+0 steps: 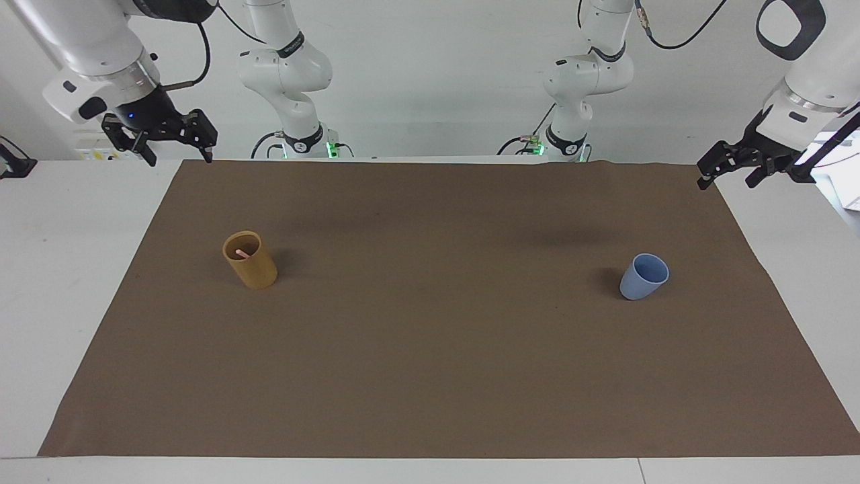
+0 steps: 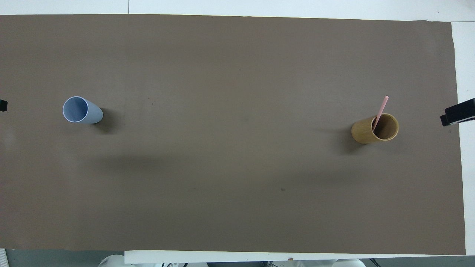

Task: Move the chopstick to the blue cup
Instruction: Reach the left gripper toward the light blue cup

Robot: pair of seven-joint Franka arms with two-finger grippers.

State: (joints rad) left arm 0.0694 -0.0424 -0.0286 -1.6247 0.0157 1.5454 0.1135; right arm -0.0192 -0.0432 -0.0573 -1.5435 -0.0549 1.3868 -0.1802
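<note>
Chopstick (image 2: 380,110) in tan cup (image 2: 374,129) looks light, stiff, slippery: pinch your empty, open right gripper (image 1: 176,144) on its protruding top; left gripper (image 1: 729,171) open, empty.

A white table (image 1: 67,282) carries a brown mat (image 1: 430,349) that covers most of its top, leaving white margins at both ends and along the edge farthest from the robots. Two cups stand upright directly on the mat, well apart and about equally far from the robots: a tan-yellow cup (image 1: 250,260) toward the right arm's end and the blue cup (image 1: 644,276) toward the left arm's end.
</note>
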